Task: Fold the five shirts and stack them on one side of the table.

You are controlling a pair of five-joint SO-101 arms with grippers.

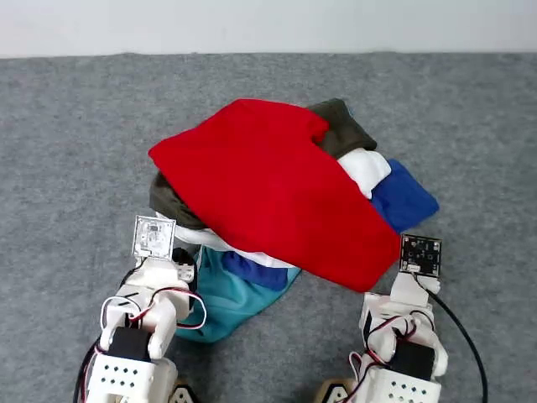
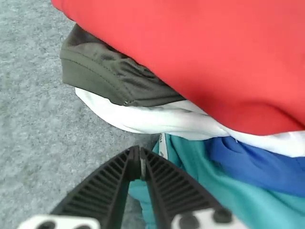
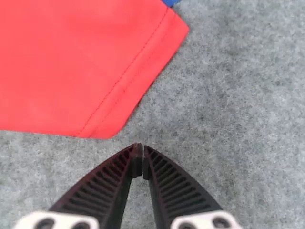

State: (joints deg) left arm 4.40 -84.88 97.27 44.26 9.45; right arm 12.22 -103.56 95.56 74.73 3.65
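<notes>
A loose heap of shirts lies mid-table. The red shirt (image 1: 277,189) covers the top; under it show an olive shirt (image 1: 340,126), a white shirt (image 1: 365,168), a blue shirt (image 1: 404,197) and a teal shirt (image 1: 231,294). My left gripper (image 2: 139,164) is shut and holds nothing, its tips just above the teal shirt (image 2: 200,176), close to the white shirt (image 2: 152,119) and olive shirt (image 2: 114,76). My right gripper (image 3: 139,160) is shut and holds nothing, hovering over bare mat just short of the red shirt's hem corner (image 3: 119,109).
The grey mat (image 1: 75,151) covers the whole table, with open room left, right and behind the heap. Both arm bases (image 1: 130,353) stand at the near edge. A pale wall runs along the far side.
</notes>
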